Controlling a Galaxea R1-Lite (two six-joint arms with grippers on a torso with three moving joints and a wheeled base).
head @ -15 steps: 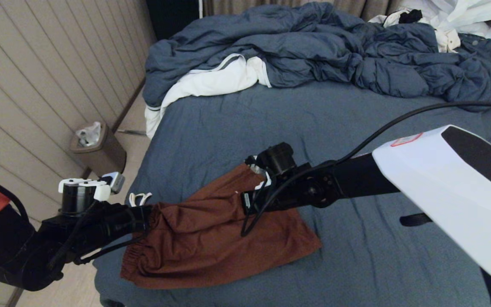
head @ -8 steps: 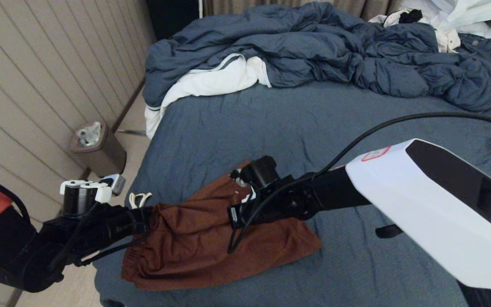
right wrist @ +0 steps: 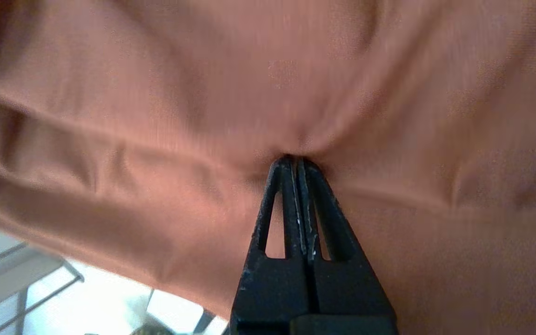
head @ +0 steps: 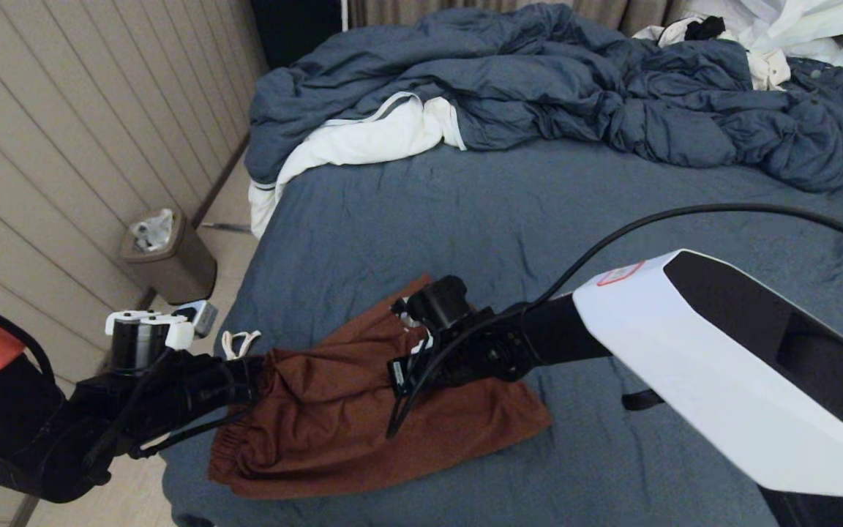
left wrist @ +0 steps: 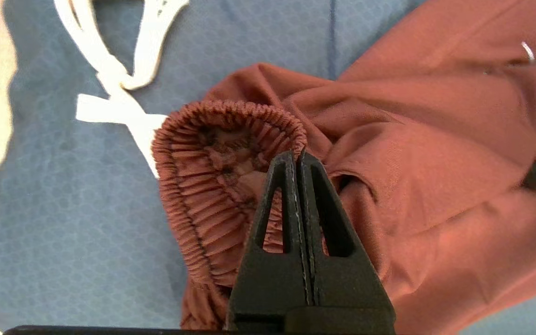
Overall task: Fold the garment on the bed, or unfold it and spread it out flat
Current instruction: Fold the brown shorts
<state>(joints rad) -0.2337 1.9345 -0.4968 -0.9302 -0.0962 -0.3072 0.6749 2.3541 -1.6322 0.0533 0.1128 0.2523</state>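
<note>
A home bedroom, seemingly: bed [head: 480,212], rumpled duvet [head: 575,80] (bin [head: 169,256] alongside).

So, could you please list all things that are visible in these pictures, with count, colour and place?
shorts: one, rust-brown, near left corner of the bed, held at two spots
drawstring: one, white, at the waistband end, on the sheet
bed: one, slate-blue wrinkled sheet, fills most of the head view
duvet: one, blue, rumpled at the far end of the bed
white clothes: some under the duvet's left edge, more at the far right
bin: one, brown, on the floor by the wall, left of the bed
left end effector: shut on the waistband
right end effector: shut on a pinch of shorts fabric
</note>
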